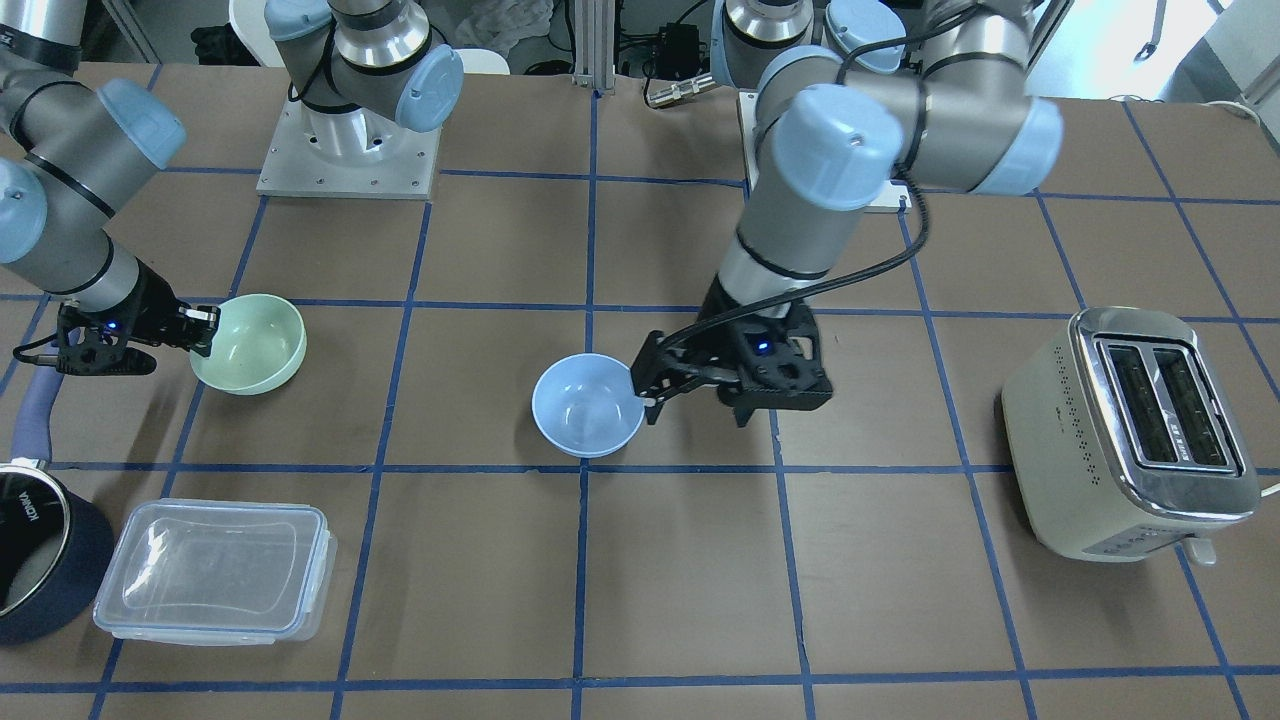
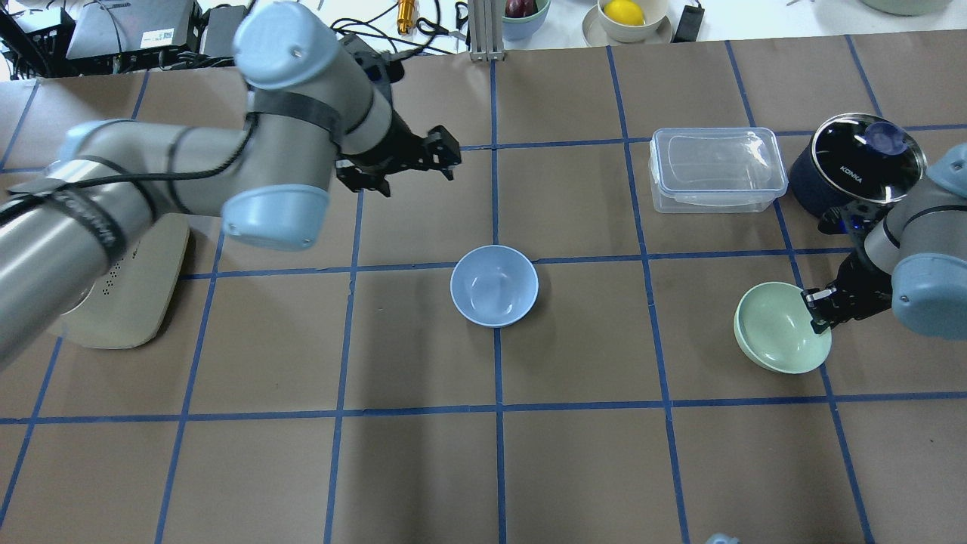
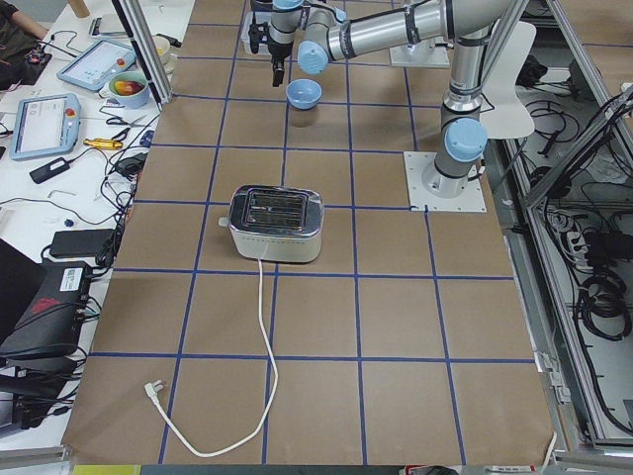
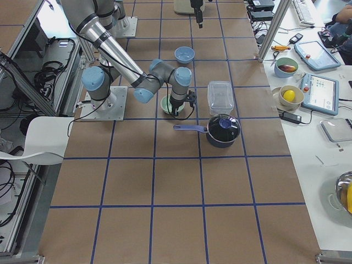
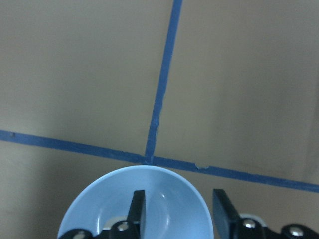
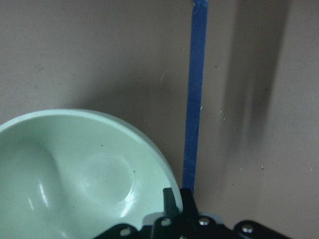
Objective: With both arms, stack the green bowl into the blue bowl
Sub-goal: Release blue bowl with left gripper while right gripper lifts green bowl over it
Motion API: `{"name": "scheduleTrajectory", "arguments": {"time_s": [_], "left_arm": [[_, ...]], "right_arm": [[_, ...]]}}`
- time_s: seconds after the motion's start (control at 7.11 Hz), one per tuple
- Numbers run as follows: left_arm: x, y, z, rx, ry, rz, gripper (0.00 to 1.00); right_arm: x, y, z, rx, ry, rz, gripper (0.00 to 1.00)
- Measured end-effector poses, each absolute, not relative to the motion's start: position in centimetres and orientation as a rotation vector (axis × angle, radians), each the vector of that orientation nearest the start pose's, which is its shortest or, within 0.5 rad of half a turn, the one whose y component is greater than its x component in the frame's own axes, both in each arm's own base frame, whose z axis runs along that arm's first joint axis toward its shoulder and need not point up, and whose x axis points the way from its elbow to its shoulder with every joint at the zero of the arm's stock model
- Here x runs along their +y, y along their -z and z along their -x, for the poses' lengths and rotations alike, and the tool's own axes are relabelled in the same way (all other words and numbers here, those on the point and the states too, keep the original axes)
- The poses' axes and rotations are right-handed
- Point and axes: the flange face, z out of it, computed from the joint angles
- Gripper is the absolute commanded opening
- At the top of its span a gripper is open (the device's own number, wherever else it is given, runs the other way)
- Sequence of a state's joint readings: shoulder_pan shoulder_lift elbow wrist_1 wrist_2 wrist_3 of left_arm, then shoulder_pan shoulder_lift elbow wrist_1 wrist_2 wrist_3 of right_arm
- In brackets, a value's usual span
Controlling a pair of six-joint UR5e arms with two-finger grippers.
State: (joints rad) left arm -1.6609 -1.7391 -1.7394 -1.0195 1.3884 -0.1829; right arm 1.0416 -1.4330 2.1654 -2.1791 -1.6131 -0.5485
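Green bowl [image 2: 778,329] pinched by right gripper [image 2: 816,310]; blue bowl [image 2: 494,285] off to one side of spread left gripper [image 5: 178,195].

bare counter [image 2: 642,332] runs all the way between the green bowl [image 2: 782,337] and the blue bowl [image 2: 494,285], so that lane's open. clear container [image 2: 716,178] and saucepan [image 2: 861,162] sit off it, on the side away from the robot. left claw [image 5: 178,211] hangs up to one side of the blue bowl, fingers apart, not blocking the way in from above. toaster [image 1: 1130,435] is well off beyond it.

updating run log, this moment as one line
right gripper: shut on pale mint-green round bowl, tilted | left gripper: open, up to one side of light blue round bowl | stack: not done
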Motion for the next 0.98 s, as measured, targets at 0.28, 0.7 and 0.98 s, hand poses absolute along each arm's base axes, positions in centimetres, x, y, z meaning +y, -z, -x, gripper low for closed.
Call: {"name": "scheduleTrajectory", "arguments": {"time_s": [0.28,0.7,0.98], "left_arm": [[-50.5,-43.6,14.0,3.232,0.230,0.020,1.00],[-47.8,-48.7,11.9,3.170,0.187,0.027,1.00],[-49.1,-52.4,11.1,3.128,0.171,0.040,1.00]], "right_arm": [[-46.1,-23.6,8.7,3.062,-0.060,0.002,0.00],[-50.3,-28.4,-3.6,3.002,0.020,-0.101,0.00],[-50.7,-30.6,-14.4,2.943,0.032,-0.172,0.00]]}}
